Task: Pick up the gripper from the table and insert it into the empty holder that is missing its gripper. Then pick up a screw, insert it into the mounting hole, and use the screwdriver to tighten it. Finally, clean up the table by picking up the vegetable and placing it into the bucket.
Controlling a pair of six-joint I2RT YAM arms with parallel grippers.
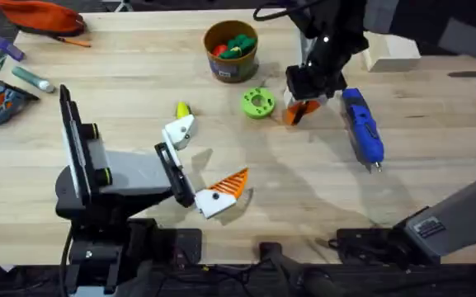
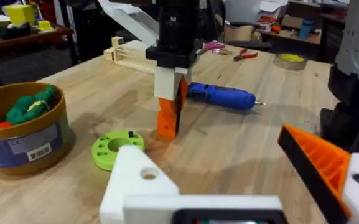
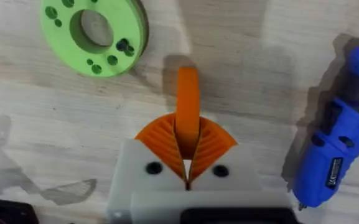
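- Start at your left arm: the left gripper (image 1: 200,169) lies low over the table with its fingers spread wide and nothing between them. The far finger is the bare white holder (image 1: 178,132), a triangular plastic block; the near one wears an orange ribbed pad.
- The vegetable (image 1: 182,110) is half hidden behind the holder's tip: you see only a small yellow piece with a green end.
- The bucket (image 1: 230,51) stands at the table's far middle, a round ochre tub with red and green toy pieces inside.
- A green ring-shaped disc (image 1: 257,102) lies flat, just beside the right arm's fingertips.
- Your right gripper (image 3: 187,138) points straight down, its two ribbed pads pinched tight on the gripper (image 3: 188,102), a narrow orange wedge held upright, its lower end at or just above the wood; you cannot tell which.
- The screwdriver (image 1: 363,128), blue and pen-shaped, lies on the table right of that, metal tip toward you.
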